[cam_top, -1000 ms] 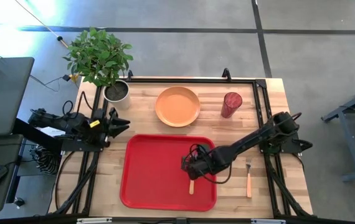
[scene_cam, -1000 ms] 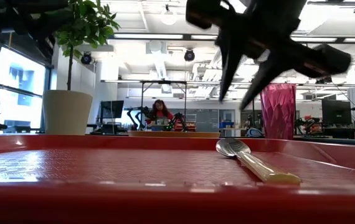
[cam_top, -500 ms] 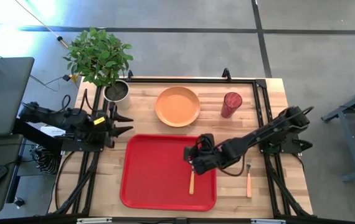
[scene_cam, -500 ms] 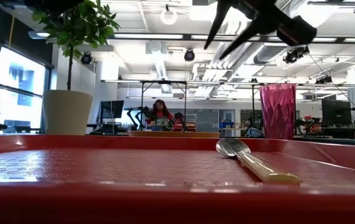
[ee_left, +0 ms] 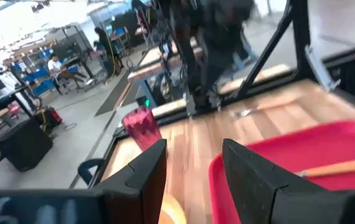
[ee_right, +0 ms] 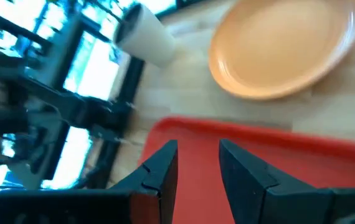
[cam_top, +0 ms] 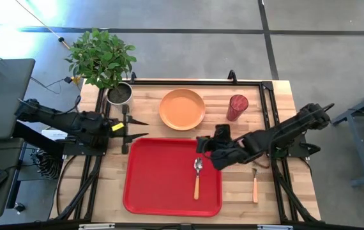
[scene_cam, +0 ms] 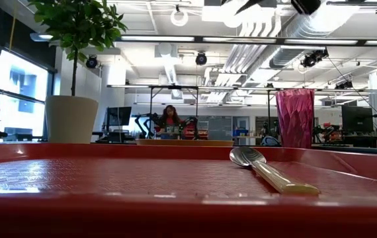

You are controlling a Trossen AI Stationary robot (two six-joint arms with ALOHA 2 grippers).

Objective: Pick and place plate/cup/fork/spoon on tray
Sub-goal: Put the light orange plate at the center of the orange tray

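The spoon (cam_top: 197,176) is seen lying flat inside the tray (cam_top: 156,185), close to the tray's right rim, bowl end toward the right gripper (cam_top: 202,144) and handle pointing away from it. That gripper is rising over the tray's top right corner, just past the spoon's bowl, fingers apart and nothing held. Lots of bare red tray is left open on the far side of the spoon from it.

The plate (cam_top: 182,108) is found just beyond the gripper on bare wood, a bit off the tray's top edge. The cup (cam_top: 237,107) stands upright beside the plate, apart from it. The fork (cam_top: 255,184) is lying on the wood strip between the tray's right rim and the table (cam_top: 278,108) edge, under the right arm.

The left gripper (cam_top: 137,128) is by the tray's top left corner, fingers apart, empty, with the pot (cam_top: 119,94) just behind it.
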